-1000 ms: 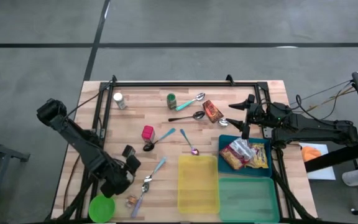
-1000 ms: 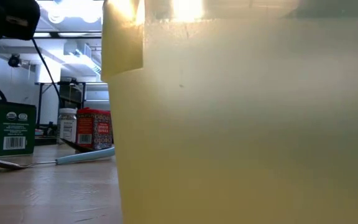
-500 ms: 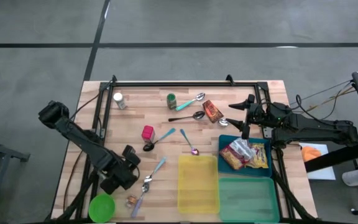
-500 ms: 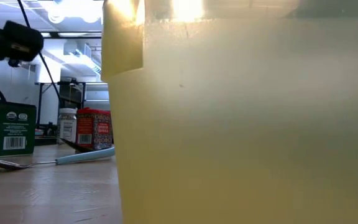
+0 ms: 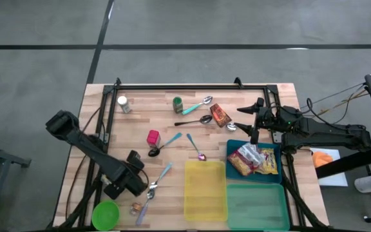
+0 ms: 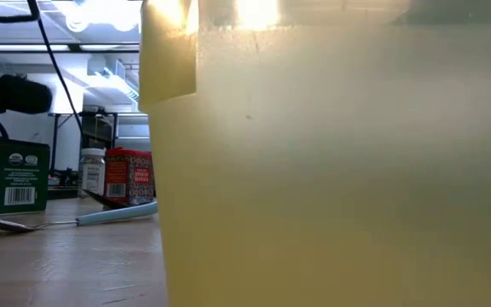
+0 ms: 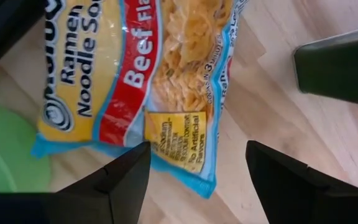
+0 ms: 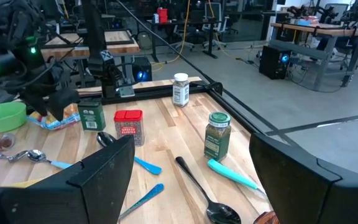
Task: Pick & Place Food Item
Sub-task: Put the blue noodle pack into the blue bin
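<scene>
A yellow, red and blue ramen noodle packet (image 7: 135, 68) lies flat on the wooden table next to a green bowl (image 5: 105, 214). My left gripper (image 7: 197, 180) hangs open over it at the table's near left (image 5: 126, 183), pointing down, with the packet's blue-edged end between its fingers and not touching them. In the high view the arm hides the packet. The right wrist view shows it (image 8: 53, 119) under that gripper. A second noodle packet (image 5: 253, 161) lies in the blue tray (image 5: 234, 145). My right gripper (image 5: 253, 122) waits open above the table's far right.
A yellow bin (image 5: 205, 190) and a green bin (image 5: 257, 206) stand at the near edge; the yellow one fills the low view. Spoons (image 5: 163, 174), a red jar (image 5: 152, 137), a green jar (image 5: 178, 104), a white shaker (image 5: 123, 104) and a brown packet (image 5: 219, 115) are scattered mid-table.
My left gripper has come down toward the noodle packet and tipped further toward pointing straight down, staying open. Its arm has swung a little toward the table's middle.
</scene>
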Controlling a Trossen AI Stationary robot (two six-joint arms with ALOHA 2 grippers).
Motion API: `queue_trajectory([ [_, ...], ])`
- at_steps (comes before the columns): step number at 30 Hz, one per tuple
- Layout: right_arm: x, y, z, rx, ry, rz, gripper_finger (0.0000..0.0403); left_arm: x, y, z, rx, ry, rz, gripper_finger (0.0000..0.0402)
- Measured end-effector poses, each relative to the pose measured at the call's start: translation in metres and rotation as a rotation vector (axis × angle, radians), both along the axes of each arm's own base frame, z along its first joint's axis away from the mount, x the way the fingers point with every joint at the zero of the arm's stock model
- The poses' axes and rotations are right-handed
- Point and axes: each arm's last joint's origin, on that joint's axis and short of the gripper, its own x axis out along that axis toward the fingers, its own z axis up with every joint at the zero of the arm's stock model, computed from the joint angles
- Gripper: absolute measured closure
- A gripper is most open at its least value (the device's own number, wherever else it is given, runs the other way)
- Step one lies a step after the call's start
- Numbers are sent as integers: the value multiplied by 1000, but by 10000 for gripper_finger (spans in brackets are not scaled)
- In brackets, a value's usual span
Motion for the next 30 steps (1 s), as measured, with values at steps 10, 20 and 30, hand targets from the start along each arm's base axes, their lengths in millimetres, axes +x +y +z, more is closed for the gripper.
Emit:
queue_trajectory([
  [10, 0, 0, 0, -1, 0, 0, 87, 13, 4, -18, 20, 33, 46, 135],
  [20, 0, 0, 0, 0, 0, 0, 87, 16, 4, -23, 17, 47, 55, 135],
  [30, 0, 0, 0, 0, 0, 0, 87, 18, 2, -28, 2, 54, 55, 136],
])
